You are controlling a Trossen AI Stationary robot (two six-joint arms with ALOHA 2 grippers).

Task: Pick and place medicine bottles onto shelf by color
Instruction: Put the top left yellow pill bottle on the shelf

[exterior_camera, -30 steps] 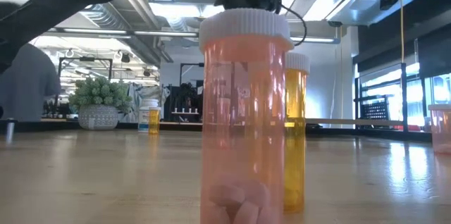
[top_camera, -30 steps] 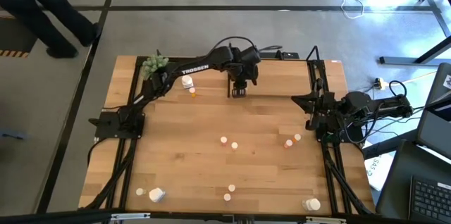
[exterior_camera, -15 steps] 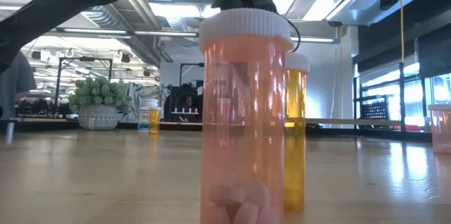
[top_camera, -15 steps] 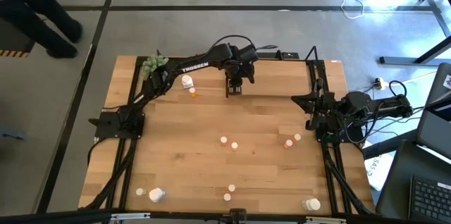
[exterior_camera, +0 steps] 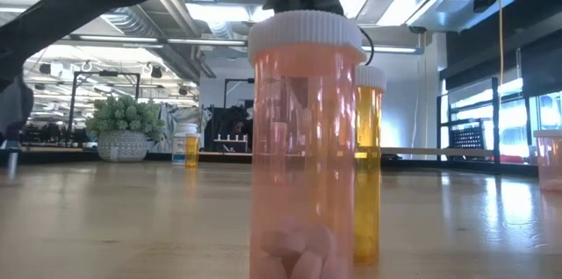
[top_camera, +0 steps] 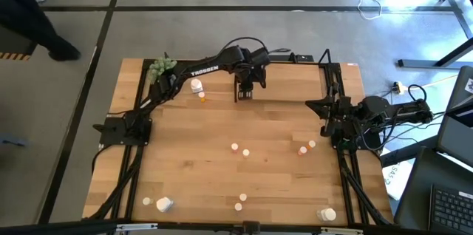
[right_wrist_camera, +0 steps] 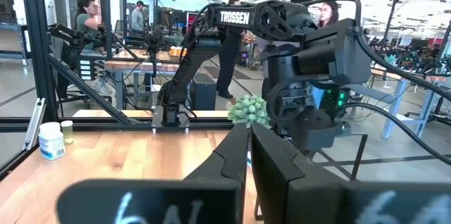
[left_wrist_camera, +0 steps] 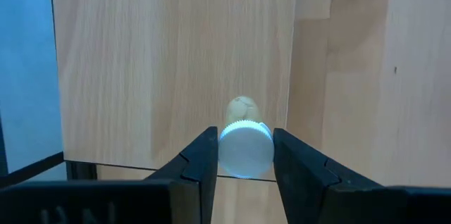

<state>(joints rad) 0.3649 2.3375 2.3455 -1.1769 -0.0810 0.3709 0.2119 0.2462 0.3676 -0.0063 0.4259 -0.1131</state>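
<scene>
Overhead, the left pincer (top_camera: 245, 93) is gripping a white-capped medicine bottle (left_wrist_camera: 246, 146) above the shelf (left_wrist_camera: 176, 69) at the bench's (top_camera: 222, 176) far edge, while the right pincer (top_camera: 327, 117), fingers pressed together, is waiting at the right side; other bottles are dotting the bench.

I read only one word, "TROSSEN", in white on my left arm (top_camera: 199, 70), seen from above and the right wrist.

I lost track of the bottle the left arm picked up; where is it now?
The white-capped bottle sits between the left gripper's fingers, over the shelf at the table's far edge in the high view.
</scene>
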